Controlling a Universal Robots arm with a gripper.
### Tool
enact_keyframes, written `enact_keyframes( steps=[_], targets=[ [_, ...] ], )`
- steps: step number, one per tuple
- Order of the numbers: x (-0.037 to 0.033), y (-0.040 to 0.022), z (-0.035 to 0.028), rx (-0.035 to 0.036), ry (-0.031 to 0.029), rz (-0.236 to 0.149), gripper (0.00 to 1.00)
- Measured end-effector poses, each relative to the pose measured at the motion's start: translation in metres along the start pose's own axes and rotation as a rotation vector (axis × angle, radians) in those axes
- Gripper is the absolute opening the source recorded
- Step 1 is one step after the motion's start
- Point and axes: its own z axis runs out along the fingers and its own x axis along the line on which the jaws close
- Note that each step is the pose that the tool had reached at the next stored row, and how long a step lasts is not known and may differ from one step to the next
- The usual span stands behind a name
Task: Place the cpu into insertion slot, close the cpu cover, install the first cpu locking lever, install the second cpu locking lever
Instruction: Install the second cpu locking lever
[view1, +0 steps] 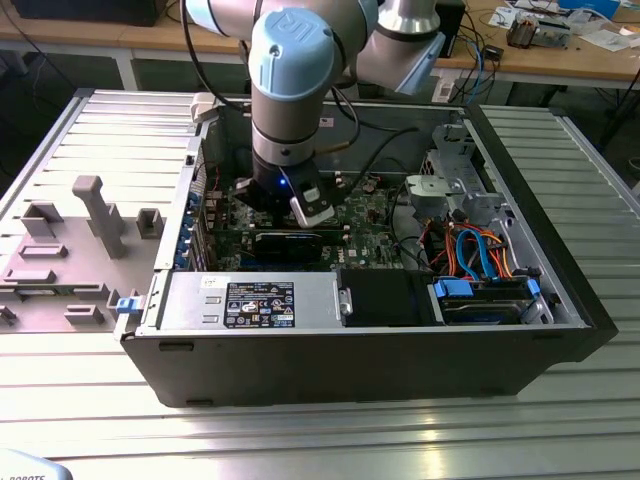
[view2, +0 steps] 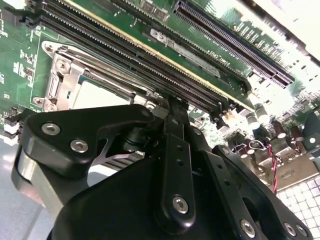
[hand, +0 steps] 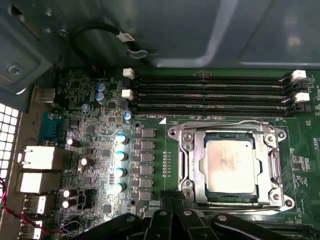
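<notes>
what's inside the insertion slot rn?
The cpu sits in the insertion slot, the cpu cover framing its silver top. The contacts beneath it are covered.

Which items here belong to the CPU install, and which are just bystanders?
Job:
cpu, seated in the insertion slot
cpu cover, down around the chip
gripper, at the socket's edge

Bystanders:
memory slots
drive cables
grey fixture blocks

A black label (view1: 259, 304) with white print is sitting on the silver box (view1: 310, 300) at the case front, beside a small white sticker (view1: 211, 282); the lettering on both is too small to read. A logo is showing on the arm's blue cap (view1: 296, 28). Fine white markings are running along the board (hand: 155, 118) in both wrist views, illegible.
</notes>
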Motion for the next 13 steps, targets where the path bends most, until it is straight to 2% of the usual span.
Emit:
enact_keyframes(
  steps=[5,7,13],
  targets=[
    [0.0023,0.0027,-0.0018,-0.0004,-0.0003,0.0,0.11],
    [0.0025,0.0034,-0.0049,-0.0002,-0.0001,0.0,0.11],
    [0.004,0.0068,-0.0195,-0.0007,0.0,0.0,0.11]
  ],
)
